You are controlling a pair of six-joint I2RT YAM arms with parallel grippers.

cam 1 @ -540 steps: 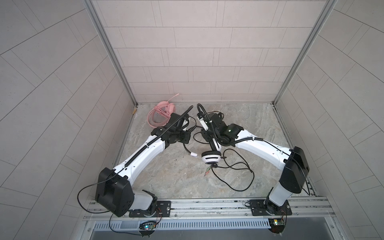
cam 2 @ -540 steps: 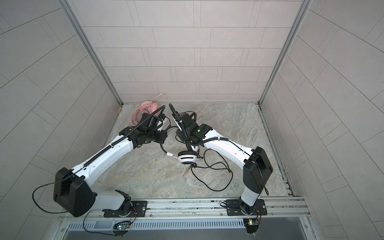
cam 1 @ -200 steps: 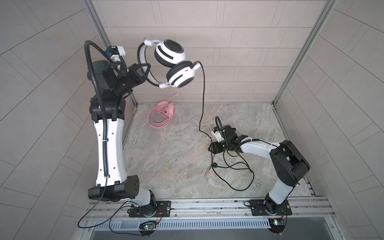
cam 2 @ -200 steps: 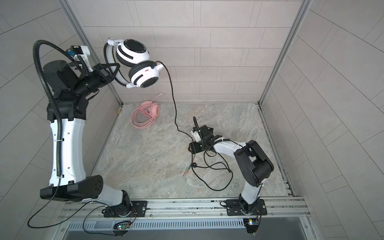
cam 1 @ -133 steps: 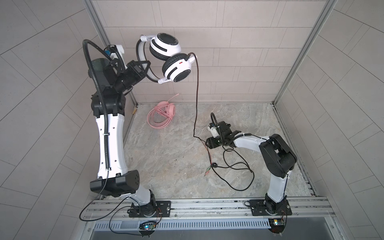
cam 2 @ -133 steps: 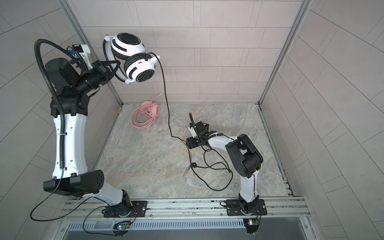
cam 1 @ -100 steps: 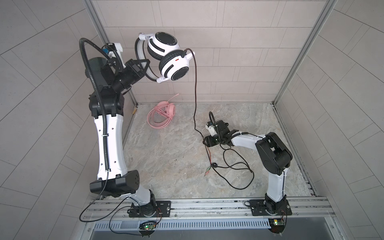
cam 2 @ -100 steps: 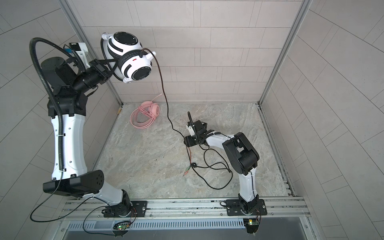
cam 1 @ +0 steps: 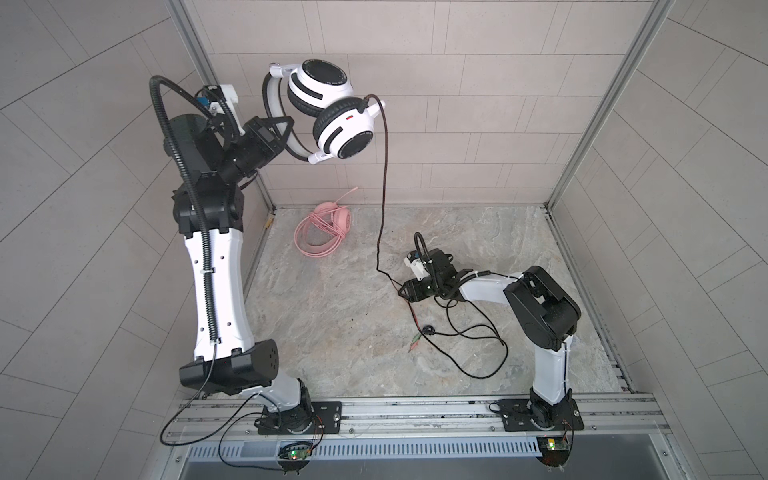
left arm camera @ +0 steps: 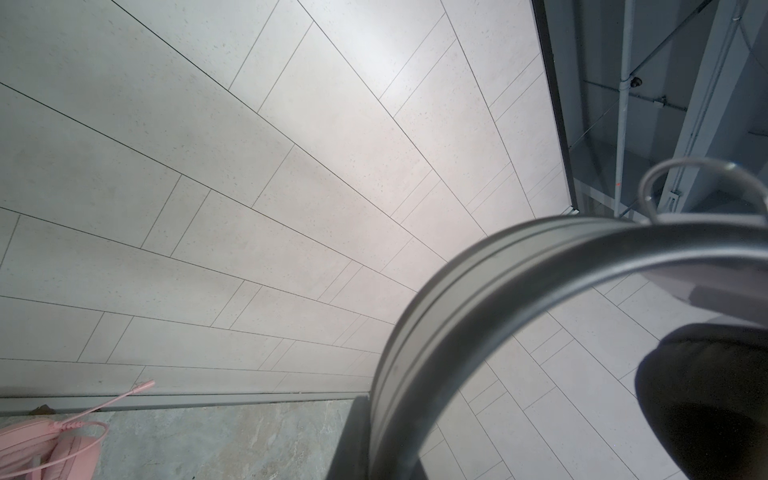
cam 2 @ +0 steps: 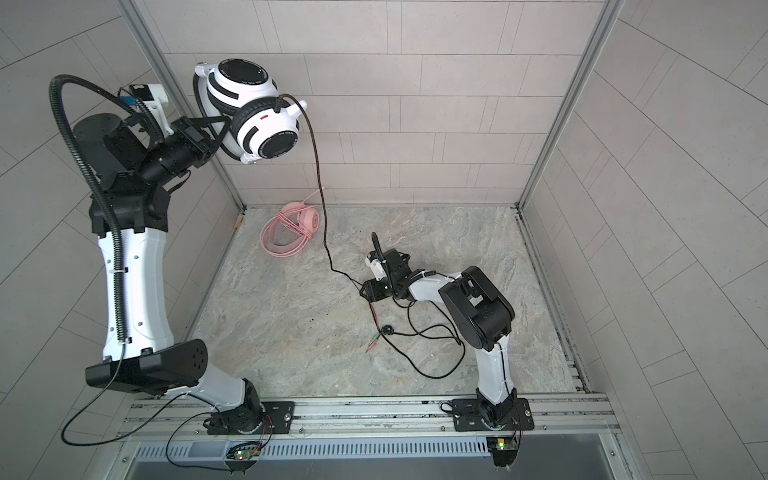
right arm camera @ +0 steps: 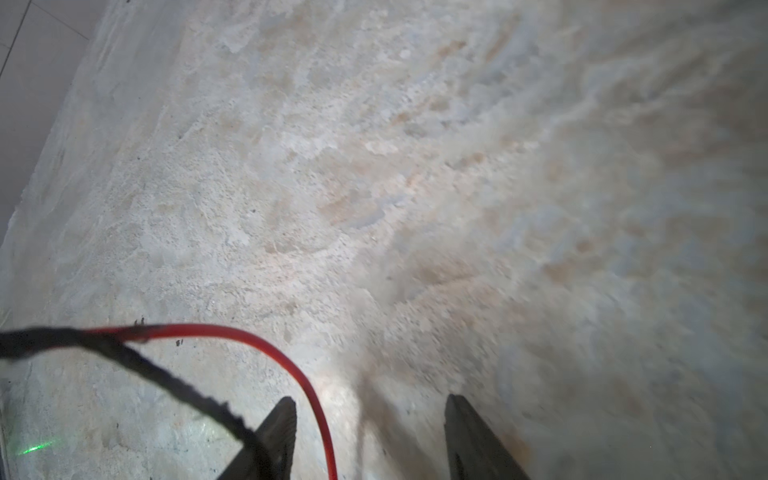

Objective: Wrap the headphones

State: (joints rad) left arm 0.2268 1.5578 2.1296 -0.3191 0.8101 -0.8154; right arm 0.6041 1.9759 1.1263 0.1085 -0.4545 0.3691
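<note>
My left gripper (cam 1: pixel 286 132) (cam 2: pixel 212 129) is raised high at the back left, shut on the headband (left arm camera: pixel 457 311) of the white-and-black headphones (cam 1: pixel 332 120) (cam 2: pixel 257 120). Their black cable (cam 1: pixel 384 166) (cam 2: pixel 318 174) hangs down to the floor and trails off in loose loops (cam 1: pixel 478 332). Low on the floor, my right gripper (cam 1: pixel 405 291) (cam 2: pixel 365 291) (right arm camera: pixel 370 415) is open where the cable lands. A red strand (right arm camera: pixel 307 386) runs between its fingers, and the black braided part (right arm camera: pixel 166 374) crosses one finger. The pink headphones (cam 1: pixel 324 232) (cam 2: pixel 291 232) (left arm camera: pixel 54 444) lie wrapped at the back left.
The cable's plug ends (cam 1: pixel 415 343) (cam 2: pixel 374 340) lie on the marbled floor (cam 1: pixel 332 332) in front of my right gripper. Tiled walls close in the back and both sides. A metal rail (cam 1: pixel 415 411) runs along the front edge.
My right gripper slid slightly left along the floor, already at the cable. The left arm turned the raised headphones slightly, and the hanging cable swung left.
</note>
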